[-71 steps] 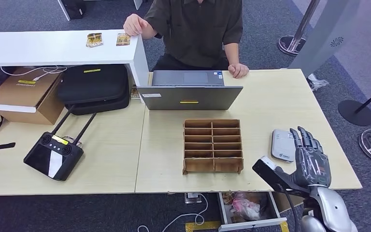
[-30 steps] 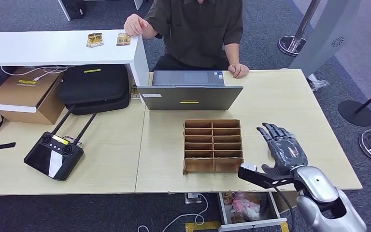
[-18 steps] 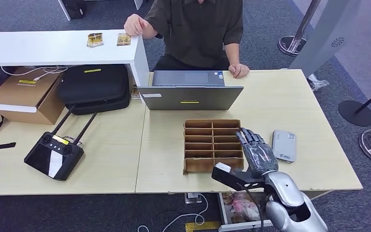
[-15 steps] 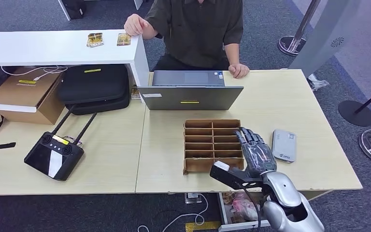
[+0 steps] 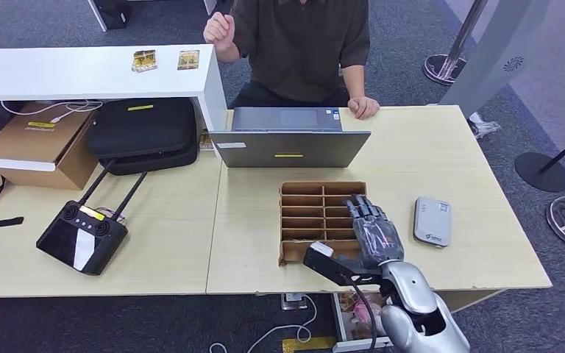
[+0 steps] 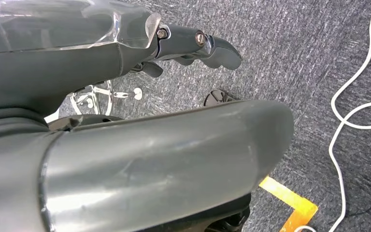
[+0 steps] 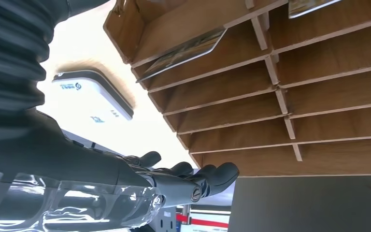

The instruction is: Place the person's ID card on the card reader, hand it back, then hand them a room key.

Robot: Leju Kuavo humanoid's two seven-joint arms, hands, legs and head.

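Observation:
My right hand [image 5: 371, 235] hovers with its fingers stretched out over the right column of the wooden slotted rack [image 5: 316, 220], holding nothing. In the right wrist view the fingers [image 7: 193, 183] point along the rack's slots [image 7: 319, 96]. A card [image 7: 183, 50] lies in one slot and the edge of another card [image 7: 311, 4] shows in a neighbouring slot. The grey card reader [image 5: 432, 221] lies on the table just right of my hand, with nothing on it. Two small cards [image 5: 144, 60] [image 5: 187, 59] sit on the white counter. My left hand [image 6: 198, 46] hangs over the carpet, empty.
A person sits behind the open laptop [image 5: 288, 147], one hand [image 5: 219, 29] raised and the other [image 5: 364, 107] on the table edge. At the left are a black controller [image 5: 81, 237], a black bag [image 5: 143, 132] and a cardboard box [image 5: 37, 143].
My right hand has swung left from beside the card reader to above the rack's right column. The person's hand has lifted off the white counter.

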